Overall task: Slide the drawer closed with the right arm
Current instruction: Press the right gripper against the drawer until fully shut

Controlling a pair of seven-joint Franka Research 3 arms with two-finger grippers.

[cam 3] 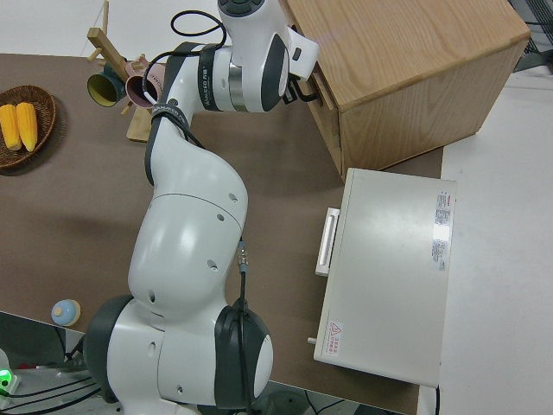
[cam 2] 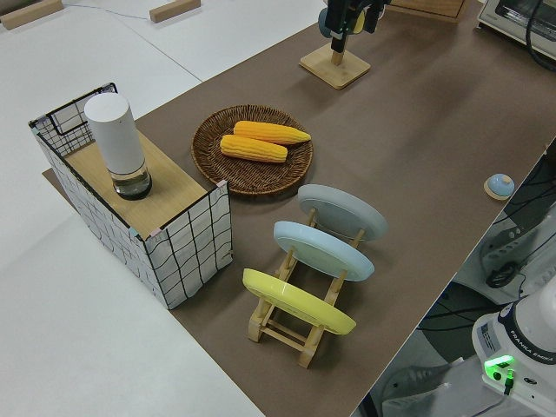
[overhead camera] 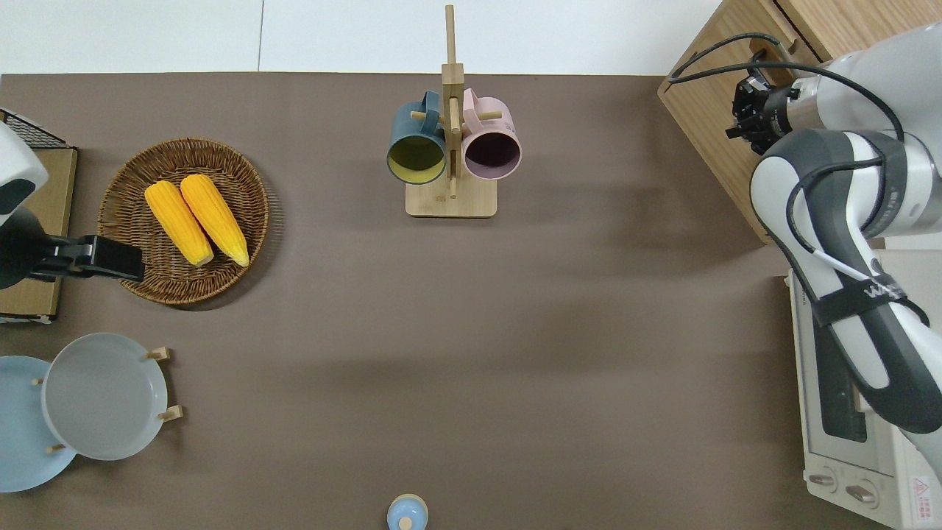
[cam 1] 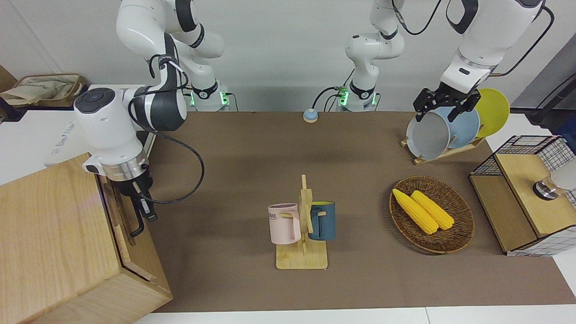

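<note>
Now the right arm (cam 1: 108, 130) is pressing at the front of the drawer (cam 1: 118, 216), which is sitting almost flush in the wooden cabinet (cam 1: 49, 243) at the right arm's end of the bench (cam 1: 360, 148). The right end effector (cam 1: 143, 208) is resting at the black bar handle (cam 1: 135, 216); whether its fingers are clenched on the bar or just leaning vs. it can't be told from these views. The drawer front is looking near-shut, w/ only a thin seam showing along its edge, so the job is judged nearly done.

To finish well, the push should probably be going straight along the drawer's travel, w/ contact near the middle of the bar, so the panel isn't twisting in its slot. Easing off as it seats is likely wise, since a hard shove could shift the whole cabinet on the bench. The looped cable (cam 1: 189, 175) is hanging close to the cabinet front and needs watching so it isn't snagging on the handle.

The left arm (cam 1: 477, 49) is parked. The mug rack (cam 1: 302, 252), corn basket (cam 1: 432, 215), and plate rack (cam 1: 443, 153) are sitting well apart from the cabinet, i.e. no obstruction there.
</note>
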